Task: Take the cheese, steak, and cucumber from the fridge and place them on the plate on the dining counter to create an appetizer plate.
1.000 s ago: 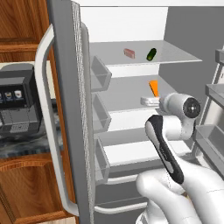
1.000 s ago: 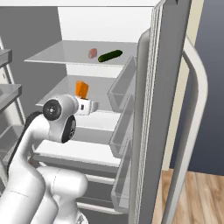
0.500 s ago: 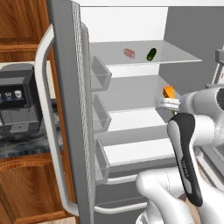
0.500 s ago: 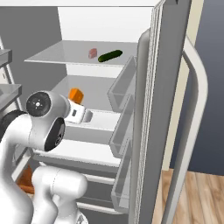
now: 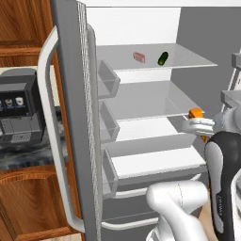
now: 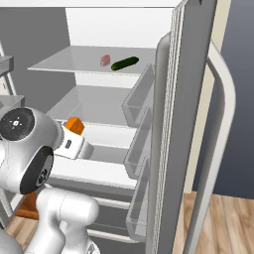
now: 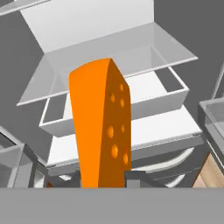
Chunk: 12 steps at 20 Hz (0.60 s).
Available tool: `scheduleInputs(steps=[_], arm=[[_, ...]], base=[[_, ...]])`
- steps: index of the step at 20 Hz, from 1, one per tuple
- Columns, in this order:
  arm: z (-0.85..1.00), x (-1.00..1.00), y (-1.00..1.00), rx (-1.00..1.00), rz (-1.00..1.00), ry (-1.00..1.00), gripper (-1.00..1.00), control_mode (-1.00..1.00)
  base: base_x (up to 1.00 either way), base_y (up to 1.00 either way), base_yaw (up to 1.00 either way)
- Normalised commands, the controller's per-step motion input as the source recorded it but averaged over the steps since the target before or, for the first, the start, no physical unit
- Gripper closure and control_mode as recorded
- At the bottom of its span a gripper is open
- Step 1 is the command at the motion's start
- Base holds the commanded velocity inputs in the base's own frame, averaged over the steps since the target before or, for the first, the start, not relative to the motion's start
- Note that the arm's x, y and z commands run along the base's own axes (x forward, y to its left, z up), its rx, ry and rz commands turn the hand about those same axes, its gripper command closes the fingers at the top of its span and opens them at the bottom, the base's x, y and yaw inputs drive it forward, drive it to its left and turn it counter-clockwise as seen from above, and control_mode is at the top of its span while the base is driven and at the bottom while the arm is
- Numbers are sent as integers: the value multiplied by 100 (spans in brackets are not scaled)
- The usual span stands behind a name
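One arm folded at the open fridge [image 5: 141, 101], gripper [image 7: 103, 179] clamped on the cheese [image 7: 101, 131], wedge rising toward twelve o'clock between the fingertips. Steak [image 5: 139, 57], cucumber [image 5: 163, 58] on top shelf.

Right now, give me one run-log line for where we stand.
phase: carrying first item | held: cheese in shut jaws, outside fridge | top shelf: steak, cucumber | doors: open

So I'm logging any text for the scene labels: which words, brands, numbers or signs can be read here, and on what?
Readable text: none.
Coffee machine on the counter left of the fridge: small light squares on its front panel, too small to read.
Robot forearm: a faint marking, too blurred to read.
Cheese, steak, cucumber: no labels.
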Motion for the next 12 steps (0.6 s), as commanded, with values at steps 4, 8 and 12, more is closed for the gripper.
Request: scheduleInputs(steps=[4, 8, 12], arm=[[6, -100, 0, 8, 0, 0, 100, -100], [7, -67, 0, 6, 0, 0, 100, 100], [0, 0, 0, 0, 0, 0, 100, 100]], base=[[0, 0, 0], [-20, 0, 0], [-93, 0, 0]])
